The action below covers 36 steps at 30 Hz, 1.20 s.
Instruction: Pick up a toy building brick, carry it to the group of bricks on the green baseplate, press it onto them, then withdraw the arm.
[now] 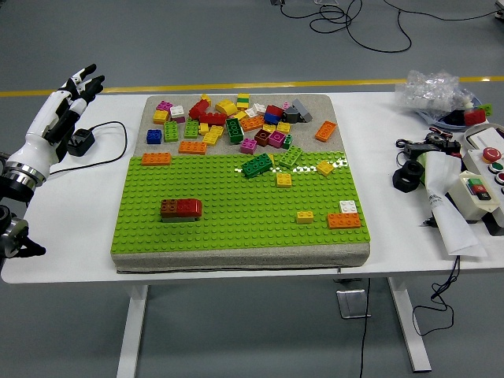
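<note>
One left hand [67,102] hung empty at the table's left edge, fingers spread; brown-red brick group [181,208] sat on the green baseplate [236,220], loose bricks [236,122] piled behind.

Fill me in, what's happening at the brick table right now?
The left hand hangs over the table's left side above the black plug, fingers spread, holding nothing. A red-and-brown brick group sits on the green baseplate; loose bricks lie piled beyond it. The right arm is partly in view.
</note>
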### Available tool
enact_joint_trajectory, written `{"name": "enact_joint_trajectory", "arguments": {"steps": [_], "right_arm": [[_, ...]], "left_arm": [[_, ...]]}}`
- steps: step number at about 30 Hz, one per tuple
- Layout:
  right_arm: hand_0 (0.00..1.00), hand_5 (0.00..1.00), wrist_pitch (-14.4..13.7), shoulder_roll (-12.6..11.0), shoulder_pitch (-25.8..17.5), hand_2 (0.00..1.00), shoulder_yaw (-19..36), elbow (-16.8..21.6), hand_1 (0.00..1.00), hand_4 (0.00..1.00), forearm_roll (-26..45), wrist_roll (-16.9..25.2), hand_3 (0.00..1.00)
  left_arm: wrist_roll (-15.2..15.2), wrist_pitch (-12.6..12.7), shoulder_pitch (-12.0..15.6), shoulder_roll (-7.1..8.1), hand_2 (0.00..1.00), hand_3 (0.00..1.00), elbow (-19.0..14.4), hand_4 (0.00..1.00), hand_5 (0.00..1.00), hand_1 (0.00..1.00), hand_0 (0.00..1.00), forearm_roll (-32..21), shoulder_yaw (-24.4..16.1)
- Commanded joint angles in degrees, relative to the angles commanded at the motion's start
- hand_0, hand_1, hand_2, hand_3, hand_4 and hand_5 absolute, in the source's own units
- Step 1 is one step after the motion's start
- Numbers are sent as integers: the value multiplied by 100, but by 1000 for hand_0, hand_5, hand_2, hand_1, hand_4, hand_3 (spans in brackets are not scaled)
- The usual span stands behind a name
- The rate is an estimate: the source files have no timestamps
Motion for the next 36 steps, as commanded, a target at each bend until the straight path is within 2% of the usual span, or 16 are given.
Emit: {"name": "enact_joint_trajectory", "arguments": {"steps": [7, 8, 13, 14, 19, 20, 25, 26, 31, 32, 36], "right_arm": [[710, 613, -99, -8, 31, 633, 12, 0, 603, 869, 37, -16, 494], [716, 634, -102, -6, 34, 650, 12, 0, 622, 901, 39, -13, 525], [716, 634, -127, 7, 73, 650, 98, 0, 622, 901, 8, 64, 525], [756, 657, -121, 6, 77, 714, 116, 0, 690, 954, 2, 77, 649], [756, 657, -73, -2, 77, 714, 202, 0, 690, 954, -27, 119, 649], [801, 705, -51, -4, 74, 778, 219, 0, 756, 998, -41, 130, 772], [801, 705, -20, 2, 65, 778, 297, 0, 756, 998, -87, 207, 772], [842, 783, -22, 11, 69, 825, 320, 0, 804, 998, -95, 234, 811], [842, 783, -9, 25, 80, 825, 374, 0, 804, 998, -104, 291, 811], [886, 812, -3, 25, 81, 863, 376, 0, 835, 998, -104, 293, 856], [886, 812, 75, 12, 87, 863, 355, 0, 835, 998, -60, 304, 856]], "left_arm": [[3, -12, -57, -27, 959, 991, 41, 865, 855, 968, 998, -3, -5], [2, -12, -63, -28, 959, 990, 44, 861, 855, 968, 998, -2, -5], [3, -16, -98, -46, 959, 990, 65, 861, 855, 968, 998, 22, -19], [4, -18, -102, -46, 959, 989, 67, 857, 852, 968, 998, 23, -19], [4, -21, -143, -35, 959, 989, 79, 857, 852, 968, 998, 32, -18], [3, -21, -151, -31, 958, 989, 80, 848, 846, 968, 998, 35, -19], [4, -24, -156, -25, 958, 989, 83, 848, 846, 968, 998, 51, -58], [6, -25, -147, -31, 958, 988, 82, 842, 844, 968, 998, 59, -75], [9, -34, -142, -46, 958, 988, 91, 842, 844, 968, 998, 71, -91], [9, -34, -144, -45, 958, 987, 93, 841, 847, 967, 998, 72, -93], [11, -31, -165, -38, 958, 987, 110, 841, 847, 967, 998, 79, -103]]}}
